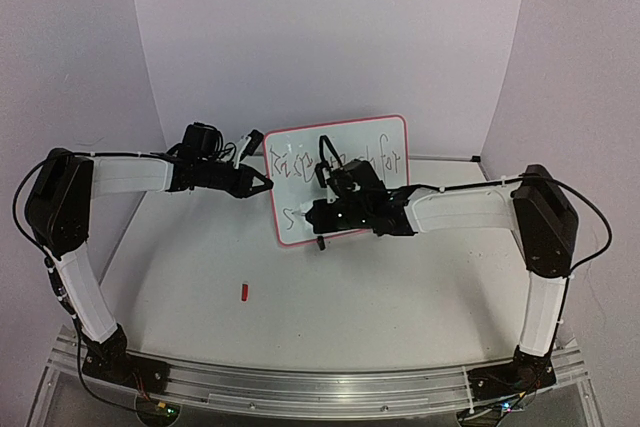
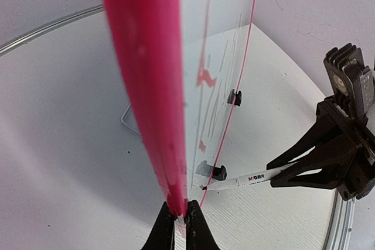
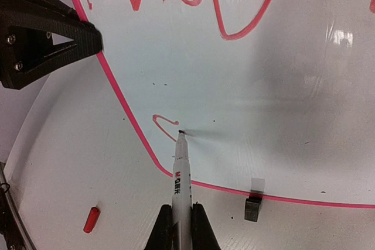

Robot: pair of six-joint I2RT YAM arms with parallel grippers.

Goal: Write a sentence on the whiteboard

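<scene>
**A:** Where does the whiteboard point(image 1: 340, 139) stand, and what has hold of it?

**B:** Upright near the far edge of the worktop point(image 1: 350, 307), about midway along it, face toward the arms. The left gripper point(image 1: 262, 184) is pinched tight on its left frame edge. The right gripper point(image 3: 181, 215) is clamped on a white marker point(image 3: 181, 174), whose tip touches the board's lower left corner area.

**A:** How do you expect it to handle?

**B:** Light and stiff, I'd judge: a thin panel with a glossy, slippery face. It rests only on two small black clip feet point(image 3: 253, 208), so pen pressure could tip it backward or make it slide. The frame edge looks like the right place to grip, since it is clear of the writing area and firm enough to brace against.

**A:** And its look?

**B:** It is white with rounded corners and a thin red-pink frame. The sentence point(image 1: 295, 164) runs along the upper part in a loose scrawl that looks dark from above and red up close. I can't read it with any certainty. A short curved stroke point(image 3: 161, 120) sits by the marker tip, starting a second line.

**A:** Anything else about?

**B:** A small red cap point(image 1: 245, 293) lies toward the near left of the worktop, well apart from the board.
</scene>
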